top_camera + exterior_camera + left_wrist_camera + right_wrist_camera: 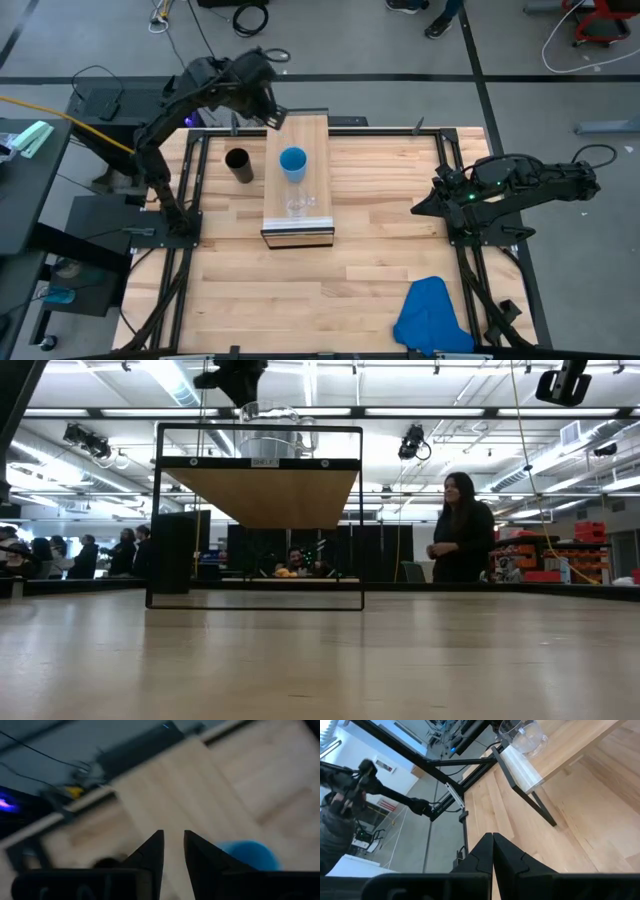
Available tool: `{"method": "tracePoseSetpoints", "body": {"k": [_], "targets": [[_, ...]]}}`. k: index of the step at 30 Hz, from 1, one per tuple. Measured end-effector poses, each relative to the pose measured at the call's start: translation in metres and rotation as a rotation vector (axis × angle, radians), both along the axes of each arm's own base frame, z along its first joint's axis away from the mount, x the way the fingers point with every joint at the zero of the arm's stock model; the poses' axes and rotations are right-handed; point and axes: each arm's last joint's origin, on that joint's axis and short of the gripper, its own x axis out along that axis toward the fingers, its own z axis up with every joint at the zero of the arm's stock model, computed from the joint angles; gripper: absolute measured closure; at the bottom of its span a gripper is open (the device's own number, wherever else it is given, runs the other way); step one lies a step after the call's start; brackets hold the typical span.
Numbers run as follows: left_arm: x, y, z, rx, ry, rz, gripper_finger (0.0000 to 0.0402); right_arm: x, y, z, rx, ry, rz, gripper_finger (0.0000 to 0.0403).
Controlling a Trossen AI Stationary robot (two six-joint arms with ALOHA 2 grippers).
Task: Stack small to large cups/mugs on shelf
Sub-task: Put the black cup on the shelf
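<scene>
Both grippers hung free of the cups at that moment. On the left arm, the left gripper [173, 851] was poised over the far end of the shelf [310, 135], its fingers a narrow gap apart with nothing between them. From that wrist the blue cup [250, 854] showed just beside one finger, not touching that I could see. From above, the same cup stood upright near the middle of the raised board, and the small glass mug [298, 206] stood just in front of it, close to the silvery front edge. The black cup [238, 165] was not on the board at all; it stood on the slatted tabletop [350, 270] just to the left of it.

Over on the right side, the right gripper [493, 851] sat folded back near the table's edge, its fingers pressed together and holding nothing. A blue cloth [432, 318] lay crumpled at the near right corner. Beyond the table a person [462, 528] in dark clothes stood in the room.
</scene>
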Motion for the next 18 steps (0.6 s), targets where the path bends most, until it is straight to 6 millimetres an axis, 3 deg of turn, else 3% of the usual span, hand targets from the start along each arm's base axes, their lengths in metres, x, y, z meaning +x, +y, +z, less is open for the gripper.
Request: {"method": "tracePoseSetpoints", "body": {"k": [11,18], "targets": [[-0.045,0.051,0.004,0.118,0.105,0.190,0.0331,0.000,0.000,0.000,0.023,0.006,-0.009,0.0387],[-0.080,0.091,-0.016,0.061,0.204,0.310,0.0327,0.000,0.000,0.000,0.036,0.009,-0.029,0.0387]]}}
